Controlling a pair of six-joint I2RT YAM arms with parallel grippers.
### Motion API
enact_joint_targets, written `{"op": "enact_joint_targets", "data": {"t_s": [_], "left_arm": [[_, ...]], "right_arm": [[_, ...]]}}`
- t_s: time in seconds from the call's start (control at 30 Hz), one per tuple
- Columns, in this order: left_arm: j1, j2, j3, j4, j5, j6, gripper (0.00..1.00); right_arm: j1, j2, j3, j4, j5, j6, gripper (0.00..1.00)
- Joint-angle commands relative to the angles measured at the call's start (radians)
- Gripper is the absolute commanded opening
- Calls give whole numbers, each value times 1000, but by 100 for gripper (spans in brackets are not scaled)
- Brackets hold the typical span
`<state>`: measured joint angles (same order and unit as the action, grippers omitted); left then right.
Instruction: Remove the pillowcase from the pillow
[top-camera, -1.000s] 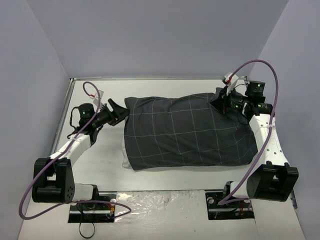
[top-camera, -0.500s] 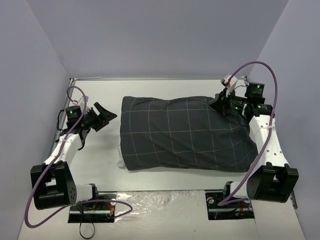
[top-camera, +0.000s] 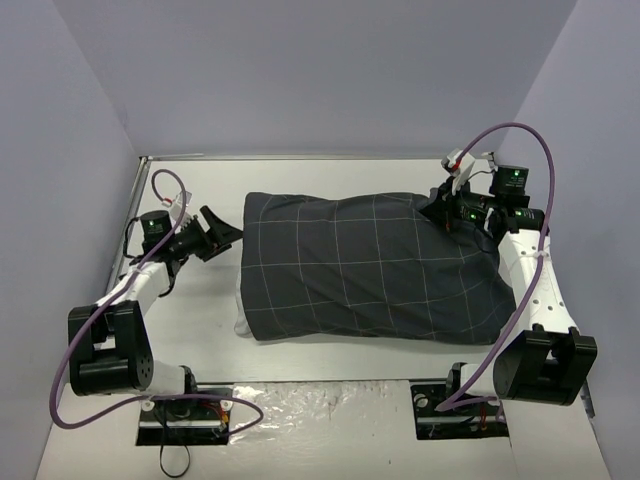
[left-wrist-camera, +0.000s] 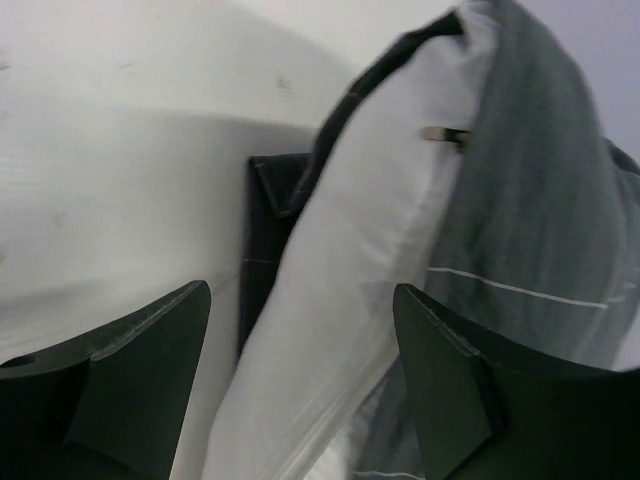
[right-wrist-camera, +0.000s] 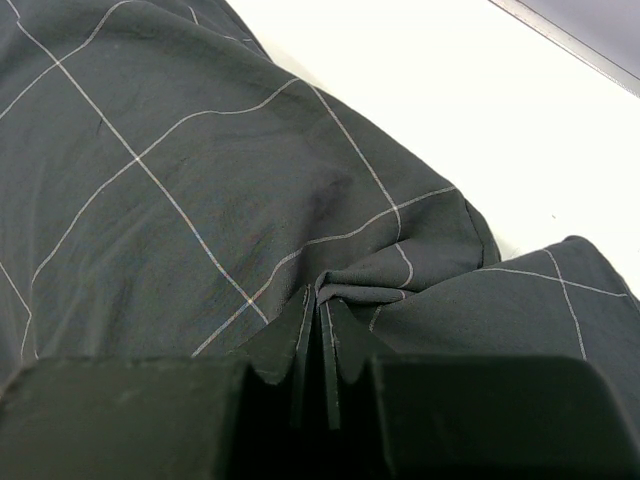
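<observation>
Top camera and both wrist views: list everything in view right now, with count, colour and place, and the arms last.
pillowcase: one, dark charcoal with pale grid lines, across the middle of the table, covering most of the pillow.
pillow: one, white, inside the pillowcase, its left end showing at the open mouth.
table: one, white, under everything.
walls: pale lilac-grey, behind and to both sides.
cables: two, purple, one looped by each arm.
left gripper: one, black, open, at the pillow's left end, gripping nothing.
right gripper: one, black, shut on a fold of the pillowcase at its far right corner.
</observation>
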<state>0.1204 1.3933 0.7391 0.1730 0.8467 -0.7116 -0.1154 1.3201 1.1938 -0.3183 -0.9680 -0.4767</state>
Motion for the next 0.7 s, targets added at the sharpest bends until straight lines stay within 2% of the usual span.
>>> {"op": "enact_joint_targets", "data": {"t_s": [0.0, 0.13, 0.3, 0.47, 0.6, 0.67], "left_arm": [[-16, -7, -21, 249, 152, -92, 72], [-30, -7, -38, 365, 202, -143, 72], [-39, -4, -44, 398, 224, -164, 73], [-70, 78, -38, 428, 226, -175, 73], [-113, 165, -41, 621, 233, -312, 73], [-151, 216, -37, 770, 239, -377, 73]], "right_arm": [[10, -4, 1, -5, -40, -3, 0], [10, -4, 1, -7, -40, -2, 0], [10, -5, 0, -7, -43, 0, 0], [10, -2, 3, -7, -57, 3, 0], [10, -2, 4, -5, -63, 7, 0], [13, -7, 3, -7, -63, 9, 0]]}}
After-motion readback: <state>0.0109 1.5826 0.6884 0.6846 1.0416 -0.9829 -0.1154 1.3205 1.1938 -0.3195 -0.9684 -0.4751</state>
